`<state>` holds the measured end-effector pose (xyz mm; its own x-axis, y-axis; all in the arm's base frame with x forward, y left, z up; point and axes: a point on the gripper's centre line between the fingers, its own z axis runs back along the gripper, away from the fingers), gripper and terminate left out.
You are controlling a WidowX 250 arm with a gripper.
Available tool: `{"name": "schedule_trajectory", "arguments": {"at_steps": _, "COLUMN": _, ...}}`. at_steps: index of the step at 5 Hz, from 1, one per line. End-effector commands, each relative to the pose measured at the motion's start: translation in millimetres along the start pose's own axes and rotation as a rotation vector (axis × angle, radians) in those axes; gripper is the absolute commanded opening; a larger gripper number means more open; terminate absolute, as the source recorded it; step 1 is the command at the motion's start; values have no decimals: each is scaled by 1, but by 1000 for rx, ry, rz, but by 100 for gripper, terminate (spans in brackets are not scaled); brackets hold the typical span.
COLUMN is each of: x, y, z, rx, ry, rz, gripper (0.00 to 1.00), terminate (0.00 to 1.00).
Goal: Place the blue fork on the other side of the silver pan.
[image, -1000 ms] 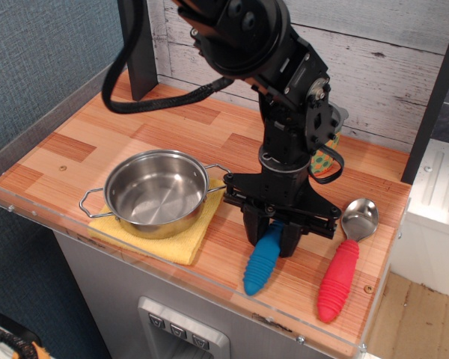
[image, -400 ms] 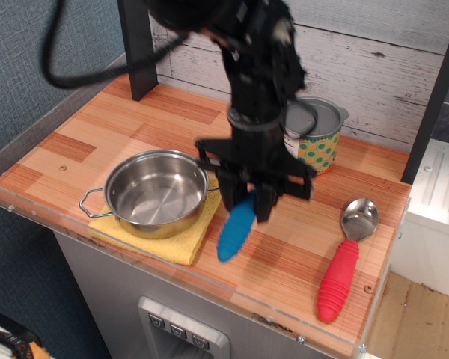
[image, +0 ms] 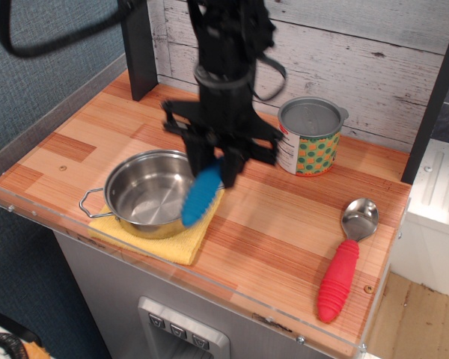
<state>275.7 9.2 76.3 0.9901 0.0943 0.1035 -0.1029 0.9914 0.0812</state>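
Observation:
My gripper (image: 216, 166) is shut on the blue fork (image: 201, 196) and holds it in the air, handle hanging down over the right rim of the silver pan (image: 151, 193). The fork's tines are hidden between my fingers. The pan is round and shiny, with two wire loop handles, and sits on a yellow cloth (image: 181, 243) at the front left of the wooden counter.
A patterned tin can with a grey lid (image: 310, 137) stands at the back right by the plank wall. A red-handled silver spoon (image: 344, 264) lies at the front right. A dark post (image: 138, 52) stands at the back left. A clear plastic rim (image: 30, 131) edges the counter.
My gripper has lifted the blue fork off the counter and carried it left, from beside the spoon to above the pan's right rim. The tin can is now uncovered.

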Motion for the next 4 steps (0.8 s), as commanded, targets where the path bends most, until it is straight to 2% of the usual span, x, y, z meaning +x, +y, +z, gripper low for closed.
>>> {"name": "schedule_trajectory", "arguments": {"at_steps": 1, "x": 2, "y": 65, "z": 16, "rx": 59, "ry": 12, "rz": 1, "gripper": 0, "terminate": 0}}
{"name": "schedule_trajectory", "arguments": {"at_steps": 2, "x": 2, "y": 95, "z": 9, "rx": 79, "ry": 41, "rz": -33, "gripper": 0, "terminate": 0}}
{"name": "schedule_trajectory", "arguments": {"at_steps": 3, "x": 5, "y": 114, "z": 3, "rx": 79, "ry": 44, "rz": -63, "gripper": 0, "terminate": 0}}
{"name": "schedule_trajectory", "arguments": {"at_steps": 4, "x": 10, "y": 129, "z": -3, "rx": 96, "ry": 21, "rz": -92, "gripper": 0, "terminate": 0}}
